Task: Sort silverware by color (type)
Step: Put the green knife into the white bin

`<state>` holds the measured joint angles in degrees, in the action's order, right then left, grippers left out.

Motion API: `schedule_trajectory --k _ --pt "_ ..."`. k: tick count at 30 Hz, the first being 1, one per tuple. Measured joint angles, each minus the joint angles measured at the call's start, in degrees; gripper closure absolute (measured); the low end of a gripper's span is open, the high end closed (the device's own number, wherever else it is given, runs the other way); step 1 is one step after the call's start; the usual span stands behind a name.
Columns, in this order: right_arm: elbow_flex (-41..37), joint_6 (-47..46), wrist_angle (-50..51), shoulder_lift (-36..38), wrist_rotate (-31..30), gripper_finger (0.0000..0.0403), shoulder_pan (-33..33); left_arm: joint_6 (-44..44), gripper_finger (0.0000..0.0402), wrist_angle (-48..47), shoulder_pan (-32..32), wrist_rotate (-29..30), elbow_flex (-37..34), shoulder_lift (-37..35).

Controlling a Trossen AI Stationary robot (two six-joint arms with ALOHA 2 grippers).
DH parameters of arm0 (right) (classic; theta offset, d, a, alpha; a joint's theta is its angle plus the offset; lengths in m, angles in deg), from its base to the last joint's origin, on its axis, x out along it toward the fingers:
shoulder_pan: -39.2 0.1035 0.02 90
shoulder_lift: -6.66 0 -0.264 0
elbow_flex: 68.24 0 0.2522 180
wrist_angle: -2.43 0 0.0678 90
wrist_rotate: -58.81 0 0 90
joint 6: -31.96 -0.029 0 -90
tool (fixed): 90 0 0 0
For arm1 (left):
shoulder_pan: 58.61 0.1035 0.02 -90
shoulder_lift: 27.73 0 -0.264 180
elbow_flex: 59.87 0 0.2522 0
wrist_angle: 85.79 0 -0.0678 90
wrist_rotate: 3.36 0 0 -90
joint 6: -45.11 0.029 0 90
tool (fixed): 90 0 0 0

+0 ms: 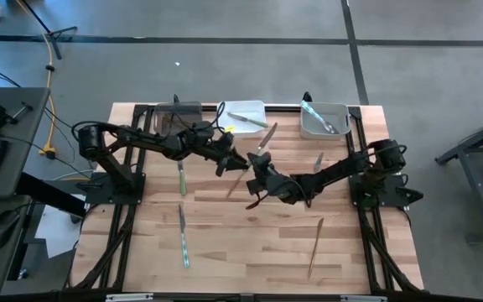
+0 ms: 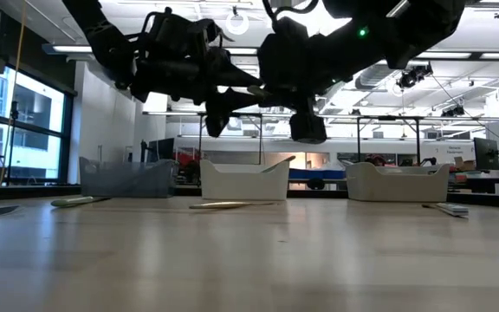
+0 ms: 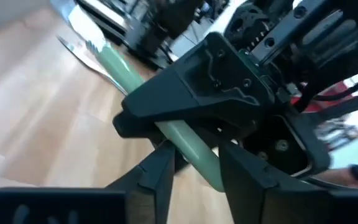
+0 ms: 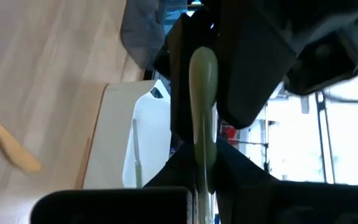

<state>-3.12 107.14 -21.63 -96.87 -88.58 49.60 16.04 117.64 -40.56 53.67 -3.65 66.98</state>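
Note:
A knife with a pale green handle [image 3: 114, 62] is lifted above the table's middle, its metal end [image 1: 266, 137] pointing toward the far right. My left gripper [image 1: 230, 159] and my right gripper [image 1: 257, 168] meet at it, the right one shut on the handle, the left one opening. Other silverware lies flat on the table: a green piece [image 1: 181, 178], a blue-green one [image 1: 184, 237], a bronze one [image 1: 236, 183], another bronze one [image 1: 315, 243] and one at the right [image 1: 318, 160]. Some pieces lie in the white bin [image 1: 246, 115] and the grey bin [image 1: 324, 122]. My left gripper has the knife's green handle near its free end [image 3: 207, 168], between its two opening fingers [image 3: 160, 174], with the fingers across the handle. The knife is lifted clear of the table. My right gripper holds the same handle farther toward the blade [image 3: 169, 130], pinched between its fingers [image 4: 229, 171]. The rounded handle end [image 4: 204, 62] sticks out beyond them, and the knife hangs clear of the table.
Three bins stand along the far edge: a dark one [image 1: 179, 113], the white one and the grey one. The arms' bases stand at the table's left and right sides. Bare wood shows along the near edge [image 1: 250, 260].

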Motion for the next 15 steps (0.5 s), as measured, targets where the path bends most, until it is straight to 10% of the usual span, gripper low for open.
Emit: schedule_trajectory --k 15 --pt "-5.1 -17.7 -17.6 4.3 12.9 0.04 -9.3 14.9 0.026 0.8 -0.2 15.2 -15.5 -16.2"
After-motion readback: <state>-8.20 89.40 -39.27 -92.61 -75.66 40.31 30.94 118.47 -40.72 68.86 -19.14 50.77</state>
